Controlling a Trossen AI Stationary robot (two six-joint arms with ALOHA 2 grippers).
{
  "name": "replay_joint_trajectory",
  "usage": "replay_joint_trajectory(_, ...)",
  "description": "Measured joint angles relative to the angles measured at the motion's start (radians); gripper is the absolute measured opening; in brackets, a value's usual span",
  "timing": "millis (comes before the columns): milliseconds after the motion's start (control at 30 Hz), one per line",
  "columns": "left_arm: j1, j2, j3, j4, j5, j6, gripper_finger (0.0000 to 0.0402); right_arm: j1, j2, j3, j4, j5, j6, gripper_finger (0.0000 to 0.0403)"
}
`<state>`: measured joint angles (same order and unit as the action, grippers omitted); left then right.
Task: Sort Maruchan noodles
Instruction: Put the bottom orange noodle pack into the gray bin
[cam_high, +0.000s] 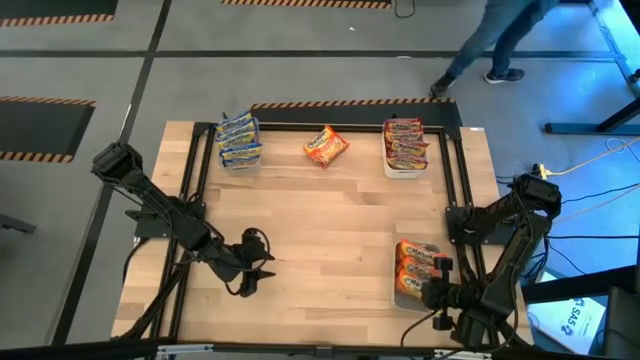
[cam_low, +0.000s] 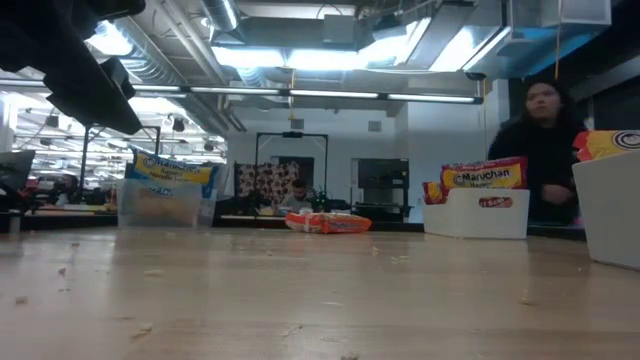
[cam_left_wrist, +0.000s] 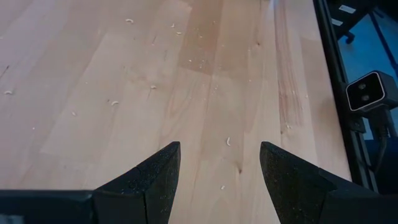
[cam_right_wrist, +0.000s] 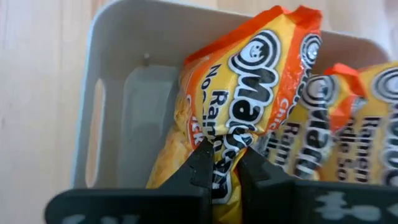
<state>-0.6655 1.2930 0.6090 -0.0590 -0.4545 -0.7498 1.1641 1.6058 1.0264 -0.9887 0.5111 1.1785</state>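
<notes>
My right gripper (cam_right_wrist: 225, 155) is shut on an orange Maruchan packet (cam_right_wrist: 249, 93) inside a white bin (cam_high: 400, 298) at the table's near right. More orange packets (cam_right_wrist: 336, 124) stand beside it in that bin. Blue-and-yellow packets (cam_high: 238, 140) fill a clear tub at the far left, and red packets (cam_high: 405, 143) fill a white bin at the far right. One orange packet (cam_high: 325, 147) lies flat on the table between them. My left gripper (cam_left_wrist: 219, 165) hangs open over bare wood at the near left. My right gripper pinches the orange packet between its two fingers (cam_right_wrist: 200, 167), on the printed face near the packet's near end (cam_right_wrist: 217, 134). The fingers slant down from above. The packet stands tilted inside the bin beside its neighbour; the fingers hide its lower end.
Black rails (cam_high: 455, 170) frame the wooden table top (cam_high: 330, 230). A person (cam_high: 490, 45) walks on the floor beyond the far edge. Crumbs dot the wood under my left gripper. A small camera (cam_left_wrist: 370, 93) sits on the frame.
</notes>
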Motion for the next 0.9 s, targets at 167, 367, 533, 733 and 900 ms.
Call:
replay_joint_trajectory(167,0.001,0.000,0.000,0.000,-0.004,0.000,0.0215,-0.001,0.000,-0.014,0.033,-0.026,0.021,0.0016)
replay_joint_trajectory(367,0.000,0.000,0.000,0.002,0.002,-0.004,0.0215,-0.044,0.000,-0.013,0.029,-0.087,0.100,0.0045)
replay_joint_trajectory(533,0.000,0.000,0.000,0.006,0.006,-0.029,0.0215,-0.075,0.000,0.014,0.026,-0.164,0.099,0.0119)
replay_joint_trajectory(733,0.000,0.000,0.000,0.006,0.006,-0.027,0.0215,-0.087,0.000,0.190,-0.177,-0.165,0.081,0.0184)
replay_joint_trajectory(900,0.004,0.000,0.000,0.006,0.004,-0.024,0.0215,-0.143,0.000,0.336,-0.254,-0.061,0.096,0.0199)
